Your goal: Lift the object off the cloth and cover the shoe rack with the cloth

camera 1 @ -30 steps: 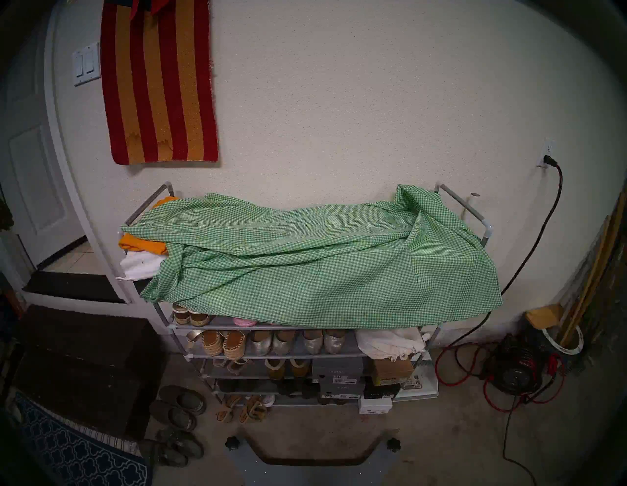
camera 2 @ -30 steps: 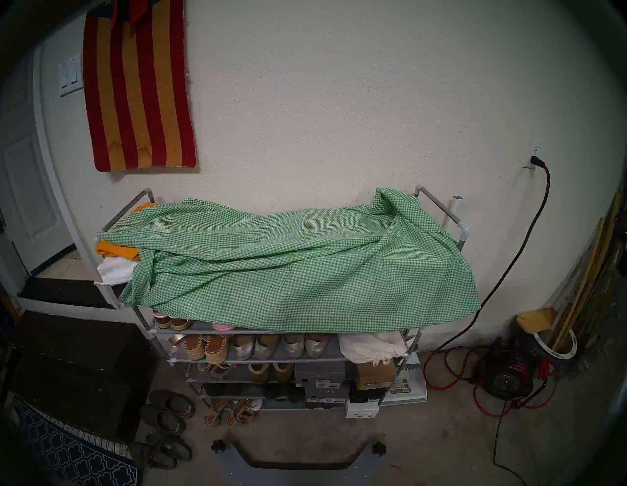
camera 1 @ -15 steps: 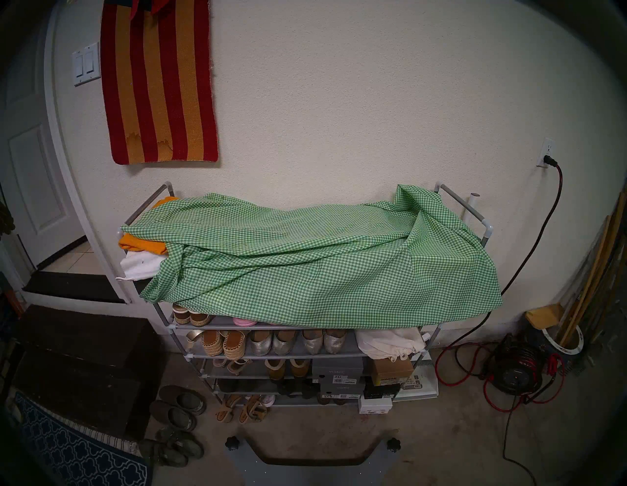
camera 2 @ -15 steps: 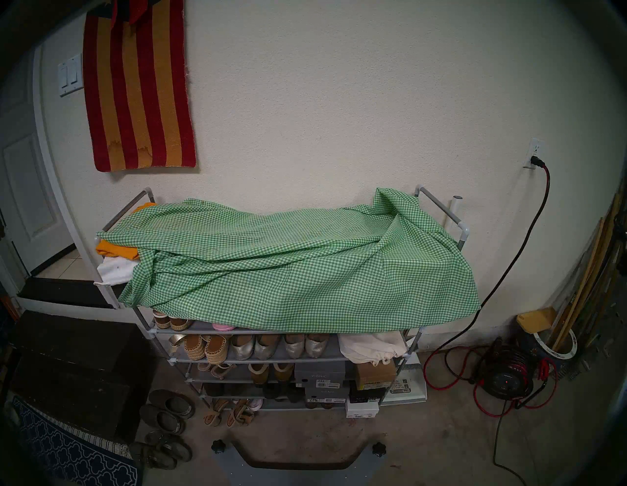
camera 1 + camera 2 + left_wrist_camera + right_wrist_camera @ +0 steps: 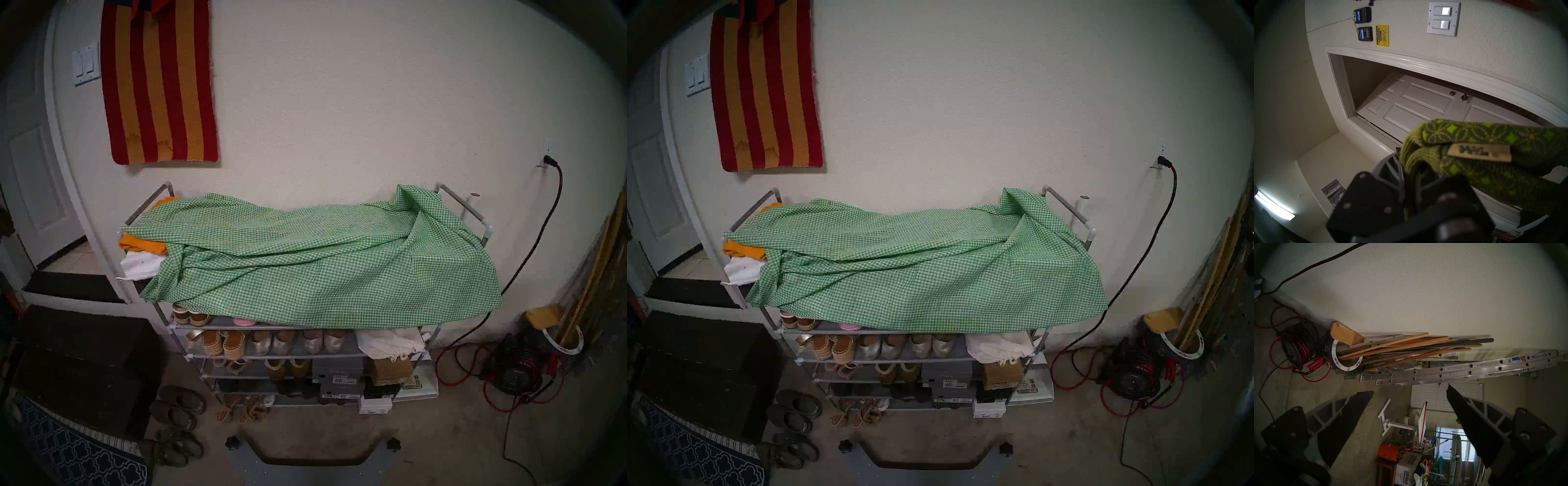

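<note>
Unmoved gloves [image 5: 1491,139], crosswise, cuffs view-left

Both head views look down from in front of the rack [image 5: 451,203], facing the wall behind it, the whole rack in frame; they share nearly everything, the right eye's picture shifted slightly. The left wrist view looks up left of the rack at a door [image 5: 1423,101], sharing the light switch [image 5: 1443,18]. The right wrist view, turned sideways, looks right of the rack, sharing the cord reel [image 5: 1298,346].
</note>
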